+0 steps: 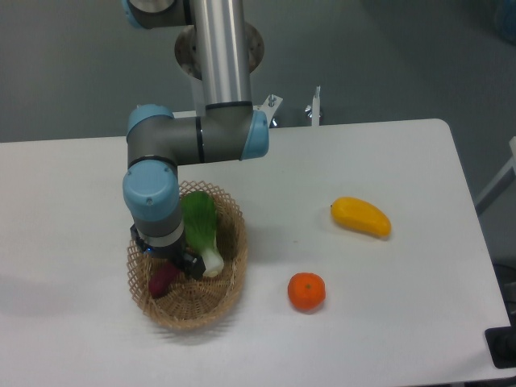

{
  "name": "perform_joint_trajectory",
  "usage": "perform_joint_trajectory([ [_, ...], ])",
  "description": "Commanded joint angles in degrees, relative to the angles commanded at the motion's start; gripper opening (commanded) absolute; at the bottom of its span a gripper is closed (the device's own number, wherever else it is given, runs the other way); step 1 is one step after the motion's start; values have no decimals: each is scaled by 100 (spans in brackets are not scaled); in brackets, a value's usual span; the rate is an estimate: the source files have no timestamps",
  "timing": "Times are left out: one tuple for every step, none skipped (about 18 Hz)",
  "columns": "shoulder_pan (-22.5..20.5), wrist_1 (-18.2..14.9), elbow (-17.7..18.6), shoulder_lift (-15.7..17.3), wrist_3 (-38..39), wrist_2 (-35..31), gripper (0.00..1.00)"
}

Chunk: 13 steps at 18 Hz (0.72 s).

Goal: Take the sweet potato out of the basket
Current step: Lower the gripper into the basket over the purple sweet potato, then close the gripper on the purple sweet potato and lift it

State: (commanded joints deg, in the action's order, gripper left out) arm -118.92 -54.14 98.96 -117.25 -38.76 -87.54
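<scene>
Sweet potato (162,280) in basket (211,302)

A single fixed camera looks down at a steep angle from the front of the white surface (387,161), at middle distance. The arm's base stands at the top of the frame, the wicker basket (230,294) lower left, grey floor beyond the surface's far edge.
</scene>
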Motion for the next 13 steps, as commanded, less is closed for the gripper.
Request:
perform_joint_trajectory([
  [26,9,0,-35,35,0,100],
  [27,9,-9,-53,44,0,100],
  [27,9,-17,-62,53,0,96],
  [27,26,-26,-62,62,0,89],
  [35,78,-18,-70,88,0,85],
  [35,114,-26,-88,140,0,78],
  [35,140,-35,-105,184,0,71],
  [44,149,-53,-106,228,0,62],
  [44,149,-79,-114,281,0,53],
  [44,149,-88,-114,342,0,44],
  [44,149,-105,-106,413,-9,43],
  [44,149,-132,-106,474,-9,37],
  [44,149,-132,-88,597,-9,31],
])
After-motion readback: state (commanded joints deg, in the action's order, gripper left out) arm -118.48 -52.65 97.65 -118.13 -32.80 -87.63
